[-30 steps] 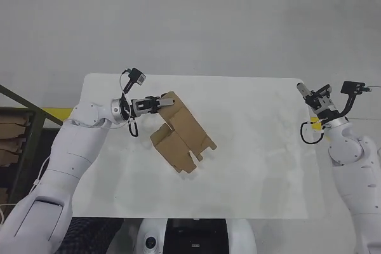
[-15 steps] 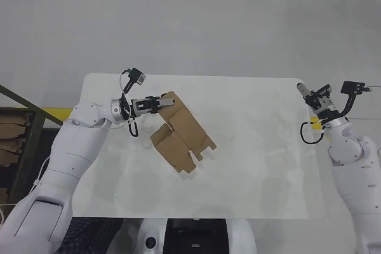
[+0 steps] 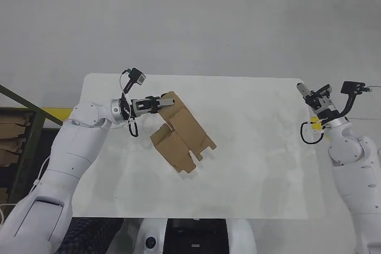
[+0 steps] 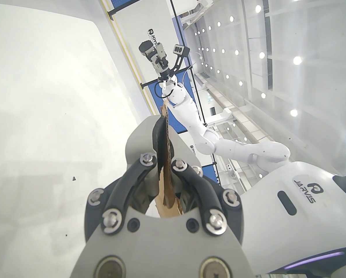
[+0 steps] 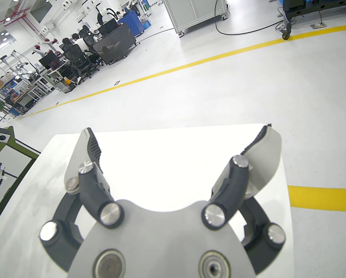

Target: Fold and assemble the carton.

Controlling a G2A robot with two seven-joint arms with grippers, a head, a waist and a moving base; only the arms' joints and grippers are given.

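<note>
A flat brown carton (image 3: 181, 134) is held up partly folded above the white table (image 3: 254, 152), left of centre, with flaps spread toward the front. My left gripper (image 3: 162, 102) is shut on the carton's far left flap. In the left wrist view the cardboard edge (image 4: 166, 146) stands pinched between the two dark fingers. My right gripper (image 3: 306, 93) hovers at the table's far right corner, away from the carton. Its fingers (image 5: 89, 143) stand wide open with nothing between them in the right wrist view.
A dark green rack (image 3: 13, 127) with stacked brown cardboard stands off the table's left side. A yellow floor line (image 5: 173, 69) runs beyond the table. The table's right half and front edge (image 3: 197, 213) are bare white surface.
</note>
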